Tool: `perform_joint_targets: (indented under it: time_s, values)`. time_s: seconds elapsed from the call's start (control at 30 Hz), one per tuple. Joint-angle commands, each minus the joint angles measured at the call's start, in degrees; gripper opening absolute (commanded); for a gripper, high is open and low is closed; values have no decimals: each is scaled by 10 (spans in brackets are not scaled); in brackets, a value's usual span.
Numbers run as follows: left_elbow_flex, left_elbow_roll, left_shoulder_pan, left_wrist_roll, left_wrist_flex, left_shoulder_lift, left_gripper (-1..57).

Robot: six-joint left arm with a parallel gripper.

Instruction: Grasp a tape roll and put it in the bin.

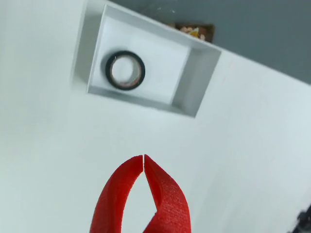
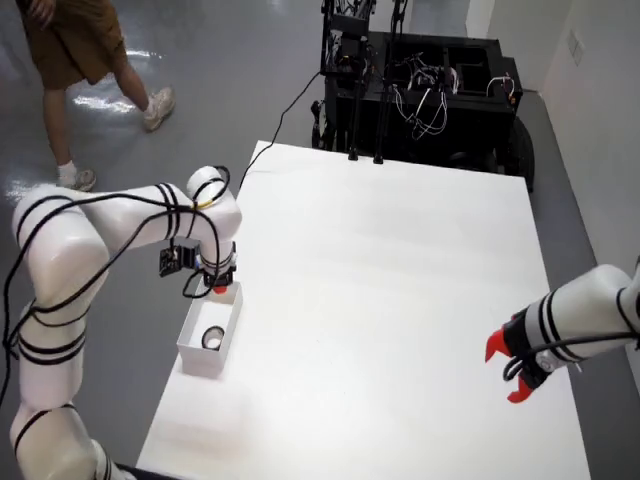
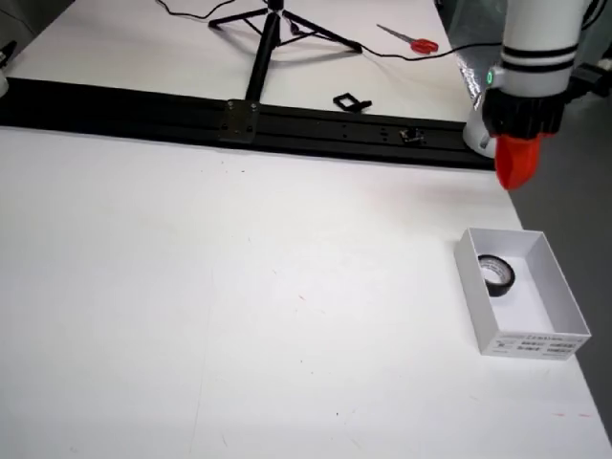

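A black tape roll (image 1: 125, 70) lies flat inside the white open bin (image 1: 192, 82), near one end. It also shows in the overhead view (image 2: 212, 338) and in the side view (image 3: 496, 273). My red gripper (image 1: 144, 157) is shut and empty, its fingertips touching. It hangs above the table just beyond the bin's end, apart from it, as the side view (image 3: 519, 161) and the overhead view (image 2: 217, 288) show. The bin (image 3: 475, 287) stands at the table's edge (image 2: 188, 352).
A second arm with a red gripper (image 2: 508, 372) stays at the right table edge in the overhead view. A black rail (image 3: 239, 120) runs across the table in the side view. A black equipment cart (image 2: 420, 85) stands behind the table.
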Motion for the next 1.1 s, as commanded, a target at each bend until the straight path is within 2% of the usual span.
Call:
perform_joint_targets:
  time_s: [0.03,0.13,0.3,0.5,0.57,0.63,0.7,0.8,0.9,1.1]
  values:
    - [-51,40,-244,1,57,-102,-5]
    - [-68,52,-308,3,50,-97,-4]
    - [-69,48,-368,38,20,-108,-4]
    - [-88,34,-428,152,14,-109,-4]
    - [-88,11,-434,196,10,-112,-4]
    - [-88,-36,-434,252,-7,-113,-4]
    - [-88,-95,-432,313,-33,-114,-4]
    - [-88,-140,-438,377,-62,-114,-4]
    - [-89,-150,-445,411,-65,-115,-4]
    - [-89,-151,-439,418,-44,-115,-4]
